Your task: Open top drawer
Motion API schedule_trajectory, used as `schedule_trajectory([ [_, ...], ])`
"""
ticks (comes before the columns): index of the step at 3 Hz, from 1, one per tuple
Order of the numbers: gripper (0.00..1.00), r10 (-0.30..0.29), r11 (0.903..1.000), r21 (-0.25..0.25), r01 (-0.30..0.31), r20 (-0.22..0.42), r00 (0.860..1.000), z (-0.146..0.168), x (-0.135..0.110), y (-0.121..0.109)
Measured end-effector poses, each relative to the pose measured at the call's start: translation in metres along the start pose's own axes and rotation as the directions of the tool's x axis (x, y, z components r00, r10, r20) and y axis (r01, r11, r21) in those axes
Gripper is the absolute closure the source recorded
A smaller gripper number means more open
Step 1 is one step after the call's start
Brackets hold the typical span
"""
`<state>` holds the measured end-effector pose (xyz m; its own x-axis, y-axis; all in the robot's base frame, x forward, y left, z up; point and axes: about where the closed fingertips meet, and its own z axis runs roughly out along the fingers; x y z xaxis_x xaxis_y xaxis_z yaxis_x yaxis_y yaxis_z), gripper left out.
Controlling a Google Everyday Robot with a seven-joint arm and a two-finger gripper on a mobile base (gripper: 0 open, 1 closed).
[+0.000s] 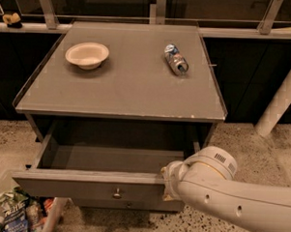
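Observation:
The top drawer (74,185) of the grey cabinet stands pulled out, its grey box interior bare. Its front carries a small round metal knob (116,193) at centre. A slimmer drawer front with a smaller knob (128,204) shows just below it. My white arm comes in from the lower right. My gripper (167,183) is at the right end of the drawer front, at its top edge, mostly hidden behind the wrist.
On the cabinet top (122,83) lie a white paper bowl (87,54) at back left and a tipped can (176,59) at back right. Snack packets (15,214) lie in a bin at lower left. A white post (281,99) stands at right.

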<state>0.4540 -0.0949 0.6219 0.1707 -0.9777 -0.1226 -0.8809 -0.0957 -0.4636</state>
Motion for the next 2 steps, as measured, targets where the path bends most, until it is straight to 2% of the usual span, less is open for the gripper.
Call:
schedule_trajectory([
  [2, 1.0, -0.017, 0.9996, 0.024, 0.017, 0.001, 1.0, -0.0047, -0.0013, 0.0072],
])
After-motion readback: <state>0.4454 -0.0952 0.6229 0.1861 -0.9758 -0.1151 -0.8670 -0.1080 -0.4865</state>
